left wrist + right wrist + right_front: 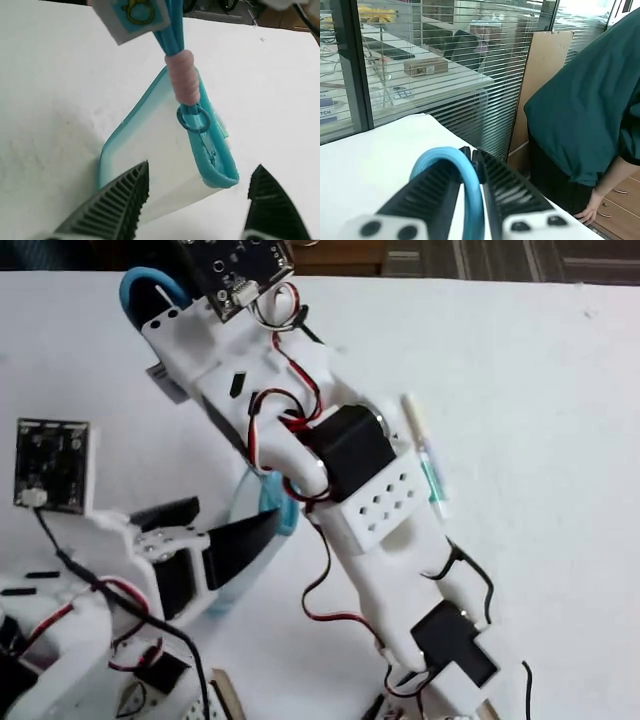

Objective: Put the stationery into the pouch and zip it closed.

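Pulling the blue cord loop (474, 200) pinched in my right gripper (472, 151) may drag the translucent turquoise-edged pouch (150, 140): my left gripper (200, 170) has its fingers spread, and the white pen (428, 458) lies outside.

A white desk (560, 390) stood before a glass wall hung with slatted blinds (495, 75); a brown board (547, 75) leaned alongside, a box (425, 66) lying beyond the glass.

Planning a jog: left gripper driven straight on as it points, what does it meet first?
Probably the pouch: its blue zipper end lies dead ahead of the open left gripper, though depth is hard to judge.
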### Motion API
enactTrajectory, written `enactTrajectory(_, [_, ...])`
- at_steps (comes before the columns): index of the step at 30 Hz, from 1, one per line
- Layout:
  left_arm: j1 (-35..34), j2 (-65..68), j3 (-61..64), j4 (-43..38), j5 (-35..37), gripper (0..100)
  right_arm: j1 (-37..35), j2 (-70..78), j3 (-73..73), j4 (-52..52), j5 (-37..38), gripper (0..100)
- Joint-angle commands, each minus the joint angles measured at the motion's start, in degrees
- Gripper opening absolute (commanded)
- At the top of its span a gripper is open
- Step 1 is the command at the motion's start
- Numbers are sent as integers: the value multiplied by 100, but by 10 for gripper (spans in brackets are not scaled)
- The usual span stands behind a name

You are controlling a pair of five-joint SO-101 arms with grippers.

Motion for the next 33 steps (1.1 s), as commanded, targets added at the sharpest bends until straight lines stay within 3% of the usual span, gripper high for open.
enactTrajectory(1, [66, 242, -97, 9, 44, 321, 75, -22, -202, 4, -35, 16])
enactTrajectory(5, [66, 303, 167, 9, 0, 316, 84, -22, -202, 4, -35, 16])
enactTrajectory(11, [66, 303, 967, -26, -1029, 223, 84, -22, -202, 4, -35, 16])
enactTrajectory(18, [40, 303, 976, -44, -1081, 199, 101, -22, -202, -13, -18, 16])
enactTrajectory(23, [-532, 295, 985, -62, -1160, 113, 549, -22, -202, -31, -44, 16])
enactTrajectory(26, [-602, 312, 1046, -114, -1899, 22, 927, -13, -202, -31, -44, 16])
enactTrajectory(33, [-593, 295, 1046, 0, -2119, 24, 1719, 549, -246, -242, -44, 16])
